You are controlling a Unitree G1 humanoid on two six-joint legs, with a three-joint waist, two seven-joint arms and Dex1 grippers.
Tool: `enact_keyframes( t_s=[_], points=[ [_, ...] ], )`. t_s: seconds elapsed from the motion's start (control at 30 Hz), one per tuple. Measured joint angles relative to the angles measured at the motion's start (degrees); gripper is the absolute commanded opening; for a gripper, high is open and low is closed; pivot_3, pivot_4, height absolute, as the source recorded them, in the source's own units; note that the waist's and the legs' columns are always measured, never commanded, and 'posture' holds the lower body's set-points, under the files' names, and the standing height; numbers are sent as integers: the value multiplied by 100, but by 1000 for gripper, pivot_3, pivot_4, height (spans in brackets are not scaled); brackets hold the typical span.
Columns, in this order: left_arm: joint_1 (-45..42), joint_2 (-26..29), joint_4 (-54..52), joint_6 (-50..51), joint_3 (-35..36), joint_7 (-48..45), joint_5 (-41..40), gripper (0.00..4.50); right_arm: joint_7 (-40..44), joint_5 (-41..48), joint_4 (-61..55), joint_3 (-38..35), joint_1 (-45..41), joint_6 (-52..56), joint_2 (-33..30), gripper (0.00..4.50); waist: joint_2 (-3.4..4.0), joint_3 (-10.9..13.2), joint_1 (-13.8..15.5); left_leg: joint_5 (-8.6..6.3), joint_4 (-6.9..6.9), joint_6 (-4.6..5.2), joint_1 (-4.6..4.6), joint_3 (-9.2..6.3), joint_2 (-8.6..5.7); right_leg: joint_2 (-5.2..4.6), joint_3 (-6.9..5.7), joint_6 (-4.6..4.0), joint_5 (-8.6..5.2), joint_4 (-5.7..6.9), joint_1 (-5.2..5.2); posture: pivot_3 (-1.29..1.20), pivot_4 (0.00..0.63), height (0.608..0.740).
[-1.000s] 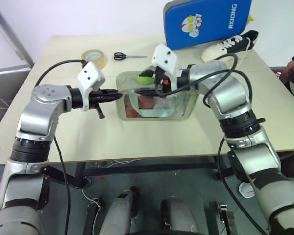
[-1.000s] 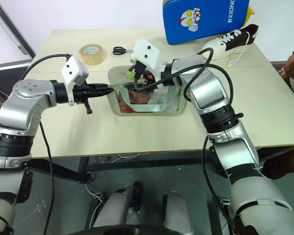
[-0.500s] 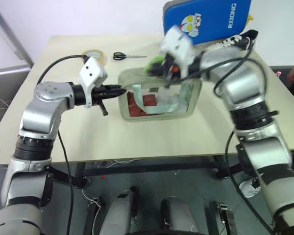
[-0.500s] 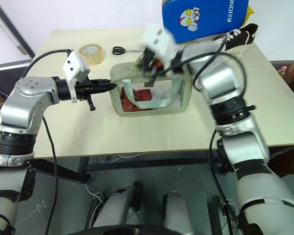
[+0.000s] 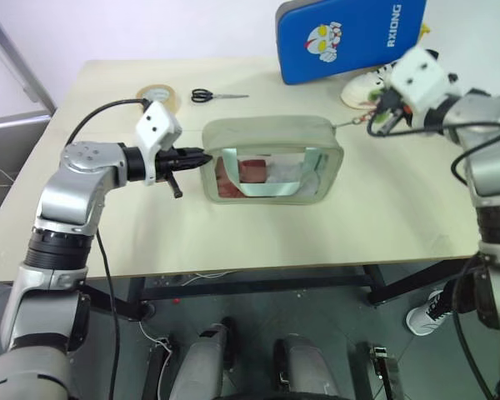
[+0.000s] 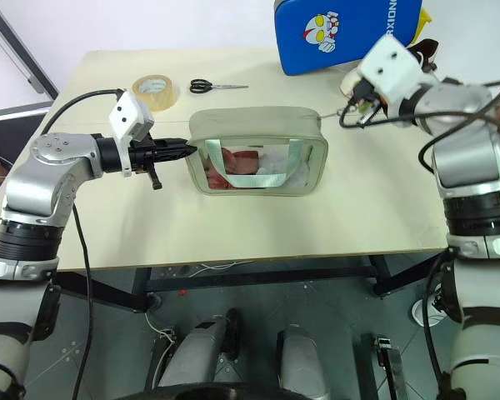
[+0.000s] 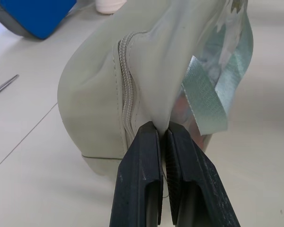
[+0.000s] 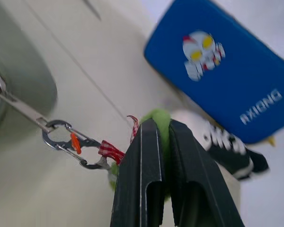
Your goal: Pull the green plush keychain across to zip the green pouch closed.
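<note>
The green pouch (image 5: pixel 271 133) stands on the table with its clear window toward me, red and white contents showing inside. Its top zipper (image 7: pixel 128 94) looks drawn shut along its length. My left gripper (image 5: pixel 202 156) is shut on the fabric at the pouch's left end, fingers (image 7: pixel 144 156) pinching a fold. Past the pouch's right end, my right gripper (image 5: pixel 373 125) is shut on the green plush keychain (image 8: pixel 157 116). A metal clip and link (image 8: pixel 68 142) run taut from it back to the zipper pull at the pouch's right top corner.
A blue cartoon case (image 5: pixel 350 37) stands at the back right with a black-and-white sneaker (image 6: pixel 417 54) in front of it, close behind my right gripper. A tape roll (image 5: pixel 158 93) and scissors (image 5: pixel 217 96) lie at the back left. Bare tabletop (image 5: pixel 233 242) lies in front of the pouch.
My right gripper swept from the pouch's left end to beyond its right end, dragging the keychain along the top. The pouch's opening closed. The left gripper kept its hold and place.
</note>
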Motion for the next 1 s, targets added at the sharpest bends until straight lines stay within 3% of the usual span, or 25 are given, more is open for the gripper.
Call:
enact_keyframes(
  t_s=[0.13, 0.27, 0.4, 0.53, 0.63, 0.83, 0.87, 1.0],
  points=[
    [0, 1, 4, -3, -5, -7, -12, 0, -373, -155, -1, -60, 797, -43, 178, 51, -3, -2, -6, 2, -1, 2, 2, 0, 1, 2, -1, 1, 0, 3, 4, 0, 150, 740],
    [0, 14, 15, 0, -4, 4, 0, 0, -751, 239, 9, -313, 1494, 506, 1452, 51, -3, -2, -36, 11, 3, 12, 8, -1, 6, 9, 0, 2, 1, 17, 6, 0, 150, 740],
    [1, 26, 19, 44, -2, 30, 21, 0, -1045, 571, 14, -554, 1564, 811, 2245, 51, -4, -3, -28, 12, 9, 14, 13, -1, 6, 13, -3, 2, 1, 19, 15, 0, 150, 740],
    [1, 50, 9, 107, 8, 67, 25, 0, -1018, 861, 16, -742, 1402, 1033, 2402, 51, -3, -3, -18, 11, 9, 13, 12, -1, 6, 12, -3, 2, 1, 19, 11, 0, 150, 740],
    [2, 50, -16, 113, 9, 76, 12, 1126, -765, 1119, 2, -901, 1172, 1169, 2159, 1113, -2, -2, -7, 7, 9, 6, 12, -1, 5, 11, -3, 2, 1, 18, 11, 0, 150, 740],
    [34, 736, 85, 283, 304, -562, -355, 4199, 771, 1760, -711, -1085, 675, 1603, 377, 4264, 6, 4, -23, 2, 2, 3, 3, -1, 6, 7, -3, 0, 0, 10, 0, 0, 150, 740],
    [11, 898, 170, 300, 378, -701, -419, 4450, 1107, 1950, -907, -1156, 559, 1754, 87, 4480, 6, 4, -38, 1, -3, 4, 9, 0, 8, 6, -2, -1, -1, 7, 2, 0, 150, 740],
    [-200, 1159, 427, 436, 540, -996, -566, 4450, 2077, 3099, -1668, -1333, 233, 2613, -214, 4480, 5, 3, -48, -1, -3, 6, 12, -2, 14, 4, -3, -20, -12, 4, 2, 0, 150, 740]
  ],
)
